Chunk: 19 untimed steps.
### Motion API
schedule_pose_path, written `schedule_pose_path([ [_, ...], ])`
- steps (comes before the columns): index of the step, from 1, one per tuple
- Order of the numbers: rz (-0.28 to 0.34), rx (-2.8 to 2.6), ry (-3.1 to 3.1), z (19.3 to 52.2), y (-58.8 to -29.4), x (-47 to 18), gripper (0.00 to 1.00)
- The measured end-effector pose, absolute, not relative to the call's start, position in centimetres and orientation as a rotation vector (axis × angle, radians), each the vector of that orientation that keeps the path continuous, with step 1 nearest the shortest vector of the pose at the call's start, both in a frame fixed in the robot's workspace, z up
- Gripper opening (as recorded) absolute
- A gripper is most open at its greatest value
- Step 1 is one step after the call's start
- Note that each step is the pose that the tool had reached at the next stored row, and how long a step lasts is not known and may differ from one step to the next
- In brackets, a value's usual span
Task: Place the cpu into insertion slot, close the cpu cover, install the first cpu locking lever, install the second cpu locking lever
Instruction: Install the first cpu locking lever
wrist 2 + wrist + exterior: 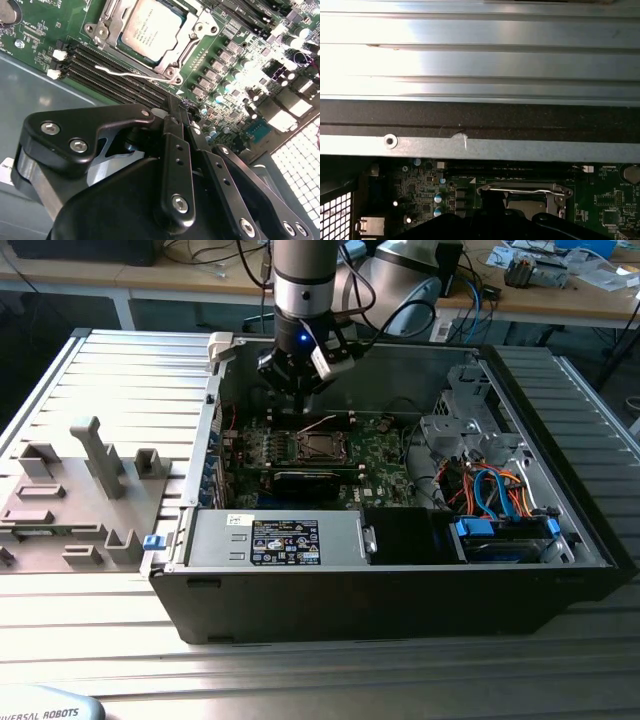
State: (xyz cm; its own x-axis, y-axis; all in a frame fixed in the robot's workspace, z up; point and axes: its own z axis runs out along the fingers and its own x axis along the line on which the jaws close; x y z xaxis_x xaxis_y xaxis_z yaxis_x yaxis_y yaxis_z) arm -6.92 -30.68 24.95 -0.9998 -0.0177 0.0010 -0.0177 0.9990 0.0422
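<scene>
The cpu, a silvery square chip, lies flat in the insertion slot on the green board. The cpu cover, a thin metal frame, is down around the chip. A thin silvery locking lever runs along the socket's side by the long black slots; in the first wrist view a lever lies across the socket's edge. My gripper hovers above the board just off the socket, its black fingers together with nothing between them. In the exterior view the gripper hangs over the board behind the socket.
The open computer case walls the board in on all sides. A power supply sits in front of the board, and a drive cage with blue and orange cables at the exterior view's right. A grey fixture plate lies outside the case.
</scene>
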Motion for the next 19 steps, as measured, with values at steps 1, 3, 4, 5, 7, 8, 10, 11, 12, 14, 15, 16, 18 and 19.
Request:
schedule_pose_path([
  [1, -0.066, 0.028, -3.139, 24.90, -30.65, -6.92, 0.11],
  [3, -0.066, 0.028, -3.139, 24.82, -30.58, -6.92, 0.11],
  [4, -0.066, 0.028, -3.139, 24.78, -30.54, -6.92, 0.11],
  [5, -0.066, 0.028, -3.139, 24.75, -30.52, -6.92, 0.11],
  [7, -0.066, 0.028, -3.139, 24.67, -30.47, -6.92, 0.11],
  [8, -0.066, 0.028, -3.139, 24.64, -30.45, -6.92, 0.11],
  [10, -0.066, 0.028, -3.139, 24.59, -30.41, -6.92, 0.11],
  [11, -0.066, 0.028, -3.139, 24.57, -30.39, -6.92, 0.11],
  [12, -0.066, 0.028, -3.139, 24.55, -30.36, -6.92, 0.11],
  [14, -0.066, 0.028, -3.139, 24.52, -30.32, -6.92, 0.11],
  [15, -0.066, 0.028, -3.139, 24.49, -30.29, -6.92, 0.11],
  [16, -0.066, 0.028, -3.139, 24.48, -30.27, -6.92, 0.11],
  [18, -0.066, 0.028, -3.139, 24.44, -30.23, -6.92, 0.11],
  [19, -0.066, 0.028, -3.139, 24.43, -30.21, -6.92, 0.11],
])
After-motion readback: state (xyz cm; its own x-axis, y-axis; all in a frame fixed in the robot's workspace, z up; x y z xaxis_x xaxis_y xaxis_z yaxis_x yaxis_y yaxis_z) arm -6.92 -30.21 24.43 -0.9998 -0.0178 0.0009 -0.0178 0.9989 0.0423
